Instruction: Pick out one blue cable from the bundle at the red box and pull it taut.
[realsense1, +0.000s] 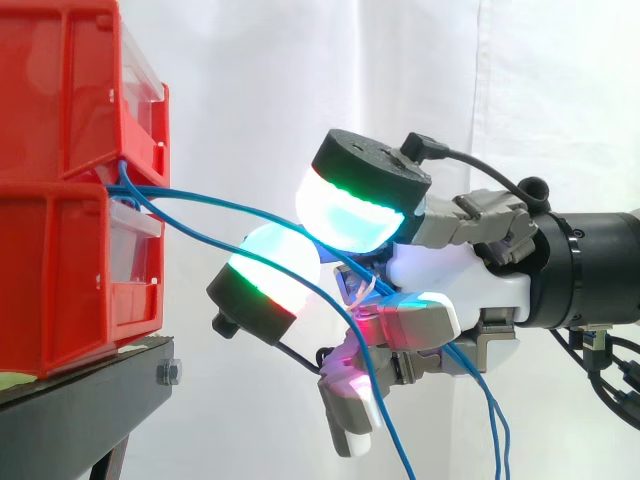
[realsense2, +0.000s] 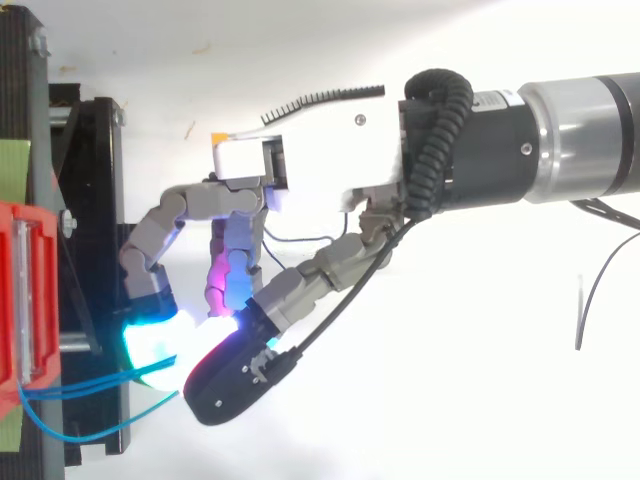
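Red bins (realsense1: 62, 285) — two; hand (realsense1: 455, 282) — one

**Top view.** The arm (realsense2: 580, 130) enters from the right. Its hand (realsense2: 320, 160) reaches left toward the red box (realsense2: 22, 290), which sits on the black stand (realsense2: 95, 180) at the left edge. The fingers (realsense2: 150, 240) are curled, with one pad glowing cyan and another magenta. Blue cables (realsense2: 75, 388) run right from the red box and disappear between the cyan pad and a black-backed fingertip, where the fingers close on them.
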